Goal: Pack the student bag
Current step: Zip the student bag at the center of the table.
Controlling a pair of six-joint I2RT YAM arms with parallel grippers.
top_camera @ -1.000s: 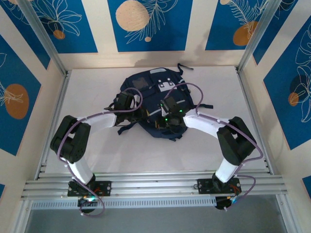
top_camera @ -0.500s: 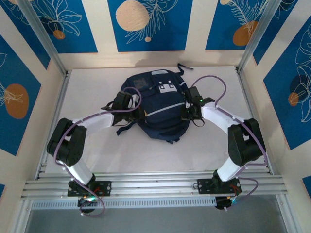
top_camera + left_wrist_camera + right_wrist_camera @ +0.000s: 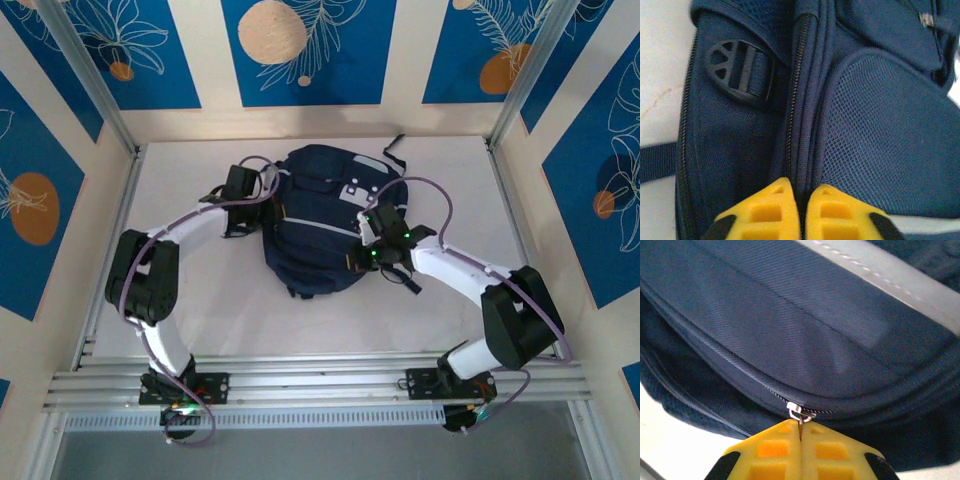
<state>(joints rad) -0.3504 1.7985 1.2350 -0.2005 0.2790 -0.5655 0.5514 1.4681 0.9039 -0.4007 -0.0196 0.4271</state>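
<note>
The student bag (image 3: 318, 215), dark navy, lies in the middle of the white table (image 3: 190, 300). My left gripper (image 3: 262, 205) is at the bag's left side. In the left wrist view its yellow fingers (image 3: 770, 210) stand barely apart on a fold of bag fabric beside a zipper line (image 3: 794, 100), between a black buckle (image 3: 737, 70) and a mesh pocket (image 3: 885, 145). My right gripper (image 3: 368, 248) is at the bag's right edge. The right wrist view has it (image 3: 800, 432) shut on the metal zipper pull (image 3: 800, 413) of a closed zipper below a grey stripe (image 3: 880, 270).
Blue and cream patterned walls enclose the table on three sides, with slanted aluminium posts (image 3: 525, 70) at the back corners. A metal rail (image 3: 320, 385) runs along the near edge by the arm bases. The bag's top loop (image 3: 396, 146) points toward the back wall.
The bag has turned. The left gripper moved farther back. The right gripper swung out to the right edge, then came nearer along the zipper.
</note>
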